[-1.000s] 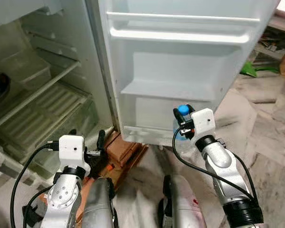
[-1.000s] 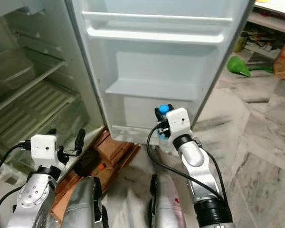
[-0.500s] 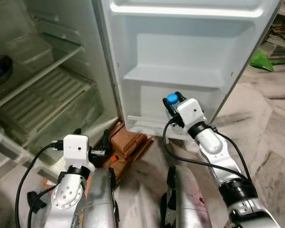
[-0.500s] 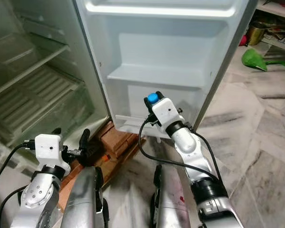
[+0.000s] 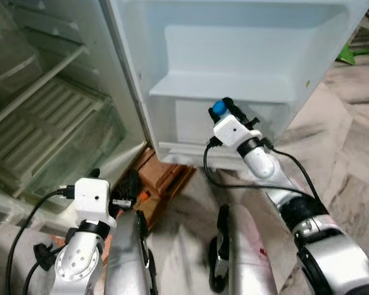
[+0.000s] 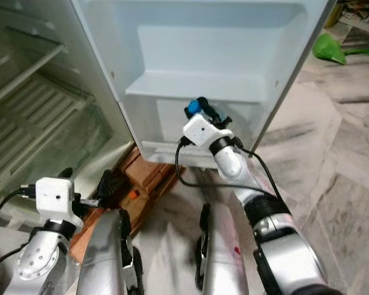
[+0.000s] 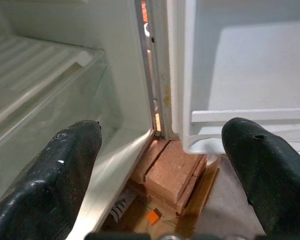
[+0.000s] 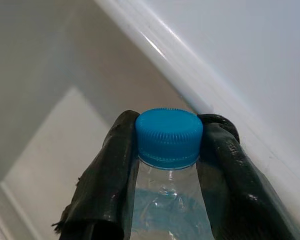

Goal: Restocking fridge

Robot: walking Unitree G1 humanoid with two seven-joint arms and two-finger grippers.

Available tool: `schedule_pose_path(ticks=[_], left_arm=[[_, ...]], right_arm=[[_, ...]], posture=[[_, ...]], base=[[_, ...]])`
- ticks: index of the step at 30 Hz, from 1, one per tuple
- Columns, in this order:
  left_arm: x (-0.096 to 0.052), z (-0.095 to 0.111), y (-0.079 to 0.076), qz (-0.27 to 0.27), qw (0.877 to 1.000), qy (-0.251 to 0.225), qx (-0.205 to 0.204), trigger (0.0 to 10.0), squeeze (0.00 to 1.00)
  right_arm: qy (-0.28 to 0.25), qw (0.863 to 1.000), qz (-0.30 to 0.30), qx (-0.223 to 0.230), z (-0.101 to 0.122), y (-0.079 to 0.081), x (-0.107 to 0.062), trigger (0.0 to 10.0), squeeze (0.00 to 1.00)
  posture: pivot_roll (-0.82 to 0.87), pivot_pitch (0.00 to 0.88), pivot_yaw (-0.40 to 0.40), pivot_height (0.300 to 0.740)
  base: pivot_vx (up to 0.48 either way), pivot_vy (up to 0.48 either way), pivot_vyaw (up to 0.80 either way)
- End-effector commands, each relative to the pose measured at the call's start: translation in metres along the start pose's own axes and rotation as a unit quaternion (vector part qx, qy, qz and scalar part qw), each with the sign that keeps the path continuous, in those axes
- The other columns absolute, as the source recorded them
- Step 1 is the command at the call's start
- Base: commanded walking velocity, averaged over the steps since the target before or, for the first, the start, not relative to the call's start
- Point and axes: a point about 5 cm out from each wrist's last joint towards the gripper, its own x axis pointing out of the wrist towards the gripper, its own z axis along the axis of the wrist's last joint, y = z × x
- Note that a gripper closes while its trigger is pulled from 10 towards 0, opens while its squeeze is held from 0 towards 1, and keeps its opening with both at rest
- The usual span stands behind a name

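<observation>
We stretch our right arm forward, right gripper (image 8: 167, 145) raised with fingers (image 8: 107, 175) pinched together around what they hold. Our left gripper (image 7: 160, 165) hangs low, fingers spread wide.

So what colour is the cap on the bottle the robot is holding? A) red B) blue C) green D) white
B: the right gripper is shut on a clear water bottle just under its blue cap, held up at the bottom shelf of the open fridge door.
</observation>
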Motion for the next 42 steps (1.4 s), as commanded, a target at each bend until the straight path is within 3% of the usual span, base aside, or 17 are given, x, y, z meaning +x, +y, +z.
schedule_pose_path(ticks=[1,7,20,23,28,30,37,38,39,40,42], left_arm=[[-0.004,-0.002,0.003,0.004,1.000,0.012,0.006,10.0,0.00],[-0.004,0.000,0.004,0.001,1.000,0.016,0.009,10.0,0.00],[0.000,0.001,0.006,-0.005,1.000,0.021,0.016,10.0,0.00],[-0.001,-0.001,0.006,-0.006,1.000,0.024,0.018,10.0,0.00],[0.003,-0.003,0.006,-0.007,0.999,0.025,0.019,10.0,0.00],[0.004,-0.002,0.006,-0.007,0.999,0.025,0.018,10.0,0.00],[0.012,0.000,0.005,-0.010,1.000,0.016,0.017,10.0,0.00],[0.013,0.000,0.005,-0.010,1.000,0.015,0.018,10.0,0.00],[0.013,0.000,0.005,-0.011,1.000,0.015,0.018,10.0,0.00],[0.014,-0.001,0.005,-0.011,1.000,0.015,0.018,10.0,0.00],[0.016,-0.001,0.005,-0.011,1.000,0.015,0.018,10.0,0.00]], right_arm=[[0.033,0.999,-0.004,0.003,-0.012,0.001,-0.004,10.0,0.00],[0.089,0.996,-0.021,0.003,-0.033,0.004,-0.016,10.0,0.00],[0.198,0.976,-0.082,0.042,-0.068,-0.010,-0.036,10.0,0.00],[0.227,0.965,-0.123,0.038,-0.076,-0.022,-0.041,10.0,0.00],[0.283,0.937,-0.185,0.086,-0.089,-0.038,-0.050,10.0,0.00],[0.288,0.934,-0.189,0.092,-0.091,-0.038,-0.051,10.0,0.00],[0.330,0.902,-0.241,0.142,-0.100,-0.043,-0.060,10.0,0.00],[0.331,0.898,-0.249,0.147,-0.101,-0.046,-0.061,10.0,0.56],[0.331,0.897,-0.252,0.150,-0.101,-0.047,-0.062,10.0,0.56],[0.331,0.896,-0.255,0.149,-0.101,-0.048,-0.062,10.0,1.00],[0.329,0.895,-0.260,0.151,-0.101,-0.051,-0.061,10.0,1.00]], posture=[[0.21,0.292,0.057,0.561],[0.21,0.299,0.065,0.561],[0.21,0.293,0.075,0.561],[0.21,0.289,0.075,0.561],[0.20,0.273,0.075,0.561],[0.20,0.270,0.075,0.561],[0.19,0.250,0.076,0.561],[0.19,0.244,0.076,0.561],[0.19,0.244,0.076,0.561],[0.19,0.238,0.077,0.561],[0.19,0.231,0.077,0.561]], base=[[0.000,0.000,0.00],[0.000,0.000,0.00],[0.000,0.000,0.00],[0.000,0.000,0.00],[0.000,0.000,0.00],[0.000,0.000,0.00],[0.000,0.000,0.00],[0.000,0.000,0.00],[0.000,0.000,0.00],[0.000,0.000,0.00],[0.000,0.000,0.00]])
